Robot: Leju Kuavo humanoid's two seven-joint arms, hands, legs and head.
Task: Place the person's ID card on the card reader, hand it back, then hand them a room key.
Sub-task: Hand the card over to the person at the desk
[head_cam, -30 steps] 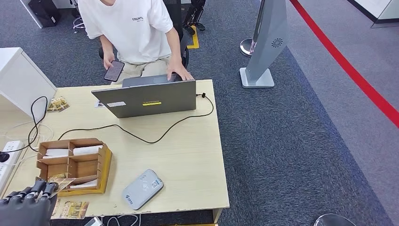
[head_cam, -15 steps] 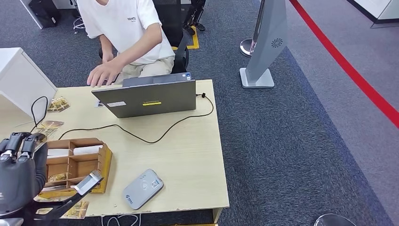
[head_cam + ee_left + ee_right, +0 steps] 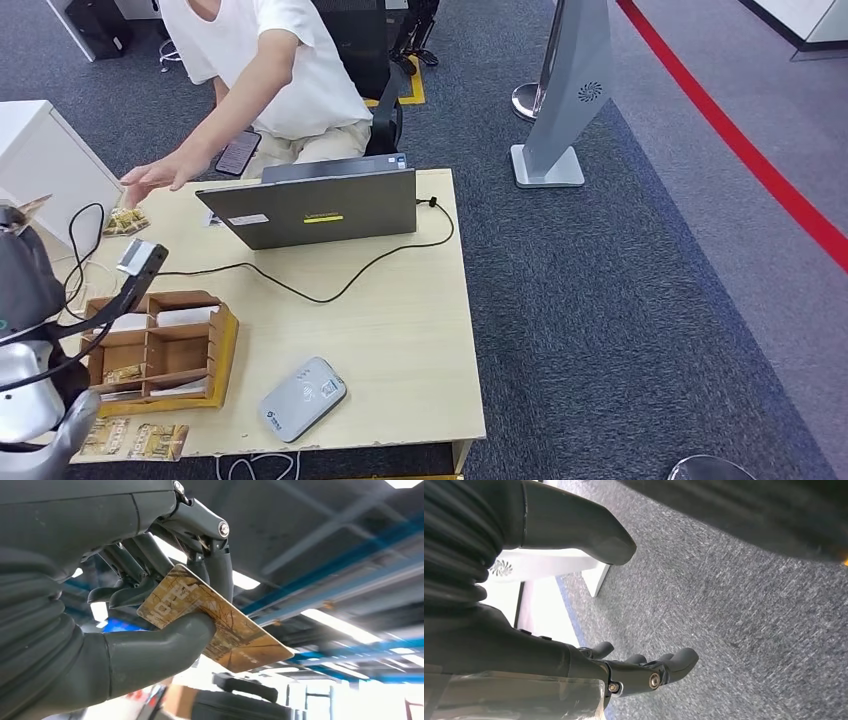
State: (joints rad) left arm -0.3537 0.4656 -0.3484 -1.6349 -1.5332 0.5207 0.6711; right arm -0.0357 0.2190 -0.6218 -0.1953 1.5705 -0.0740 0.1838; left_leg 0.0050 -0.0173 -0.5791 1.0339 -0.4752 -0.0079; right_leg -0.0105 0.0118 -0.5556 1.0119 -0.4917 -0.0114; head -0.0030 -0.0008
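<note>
My left hand [image 3: 18,272] is raised at the table's far left edge. It pinches a brown and gold patterned room key card [image 3: 220,625] between the thumb and fingers [image 3: 150,587]; a corner of the card [image 3: 32,206] peeks above the hand. A person in a white shirt sits behind the table and stretches an open hand [image 3: 158,176] toward my left hand, still apart from it. The grey card reader [image 3: 303,398] lies near the table's front edge with nothing on it. My right hand [image 3: 639,672] hangs over the carpet, fingers apart, holding nothing.
A wooden divided box [image 3: 150,350] with cards stands at the front left. An open laptop [image 3: 320,205] sits at the back with a black cable [image 3: 330,290] trailing across the table. Loose cards lie at the back left [image 3: 125,222] and front left [image 3: 140,440]. A phone [image 3: 238,152] rests on the person's lap.
My left arm has risen from the table's front edge toward the back left, carrying the card. The person has put the phone down and reached an arm out toward my hand.
</note>
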